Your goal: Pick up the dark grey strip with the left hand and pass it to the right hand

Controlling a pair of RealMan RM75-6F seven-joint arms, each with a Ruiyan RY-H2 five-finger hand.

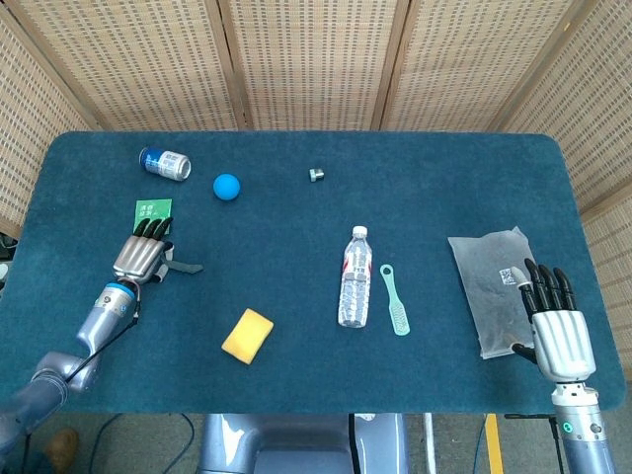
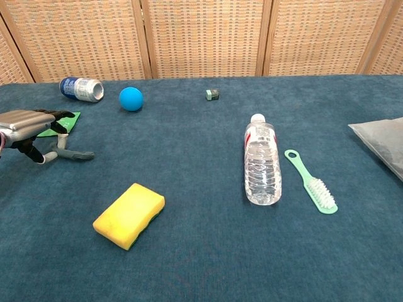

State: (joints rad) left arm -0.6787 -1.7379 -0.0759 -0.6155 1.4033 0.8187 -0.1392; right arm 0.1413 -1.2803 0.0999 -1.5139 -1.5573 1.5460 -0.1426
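Dark grey strip (image 2: 75, 154) flat on the blue-carpeted table (image 1: 296, 227), one end under the left hand (image 1: 140, 258), fingers curled down onto it. Not lifted yet; handover all ahead. Right hand (image 1: 559, 331) spread, empty, far across beside a grey plastic bag (image 1: 491, 281).

Items on bench (image 1: 296, 355):
- drink can (image 1: 164, 163), lying down: 1
- blue ball (image 1: 227, 186): 1
- small grey-green block (image 1: 316, 175): 1
- green card (image 1: 151, 211): 1
- dark grey strip (image 1: 184, 265): 1
- yellow sponge (image 1: 247, 336): 1
- clear water bottle (image 1: 355, 277), lying down: 1
- pale green brush (image 1: 394, 299): 1
- grey plastic bag (image 1: 490, 286): 1

Robot hands: 2, left hand (image 1: 142, 259) and right hand (image 1: 555, 324).
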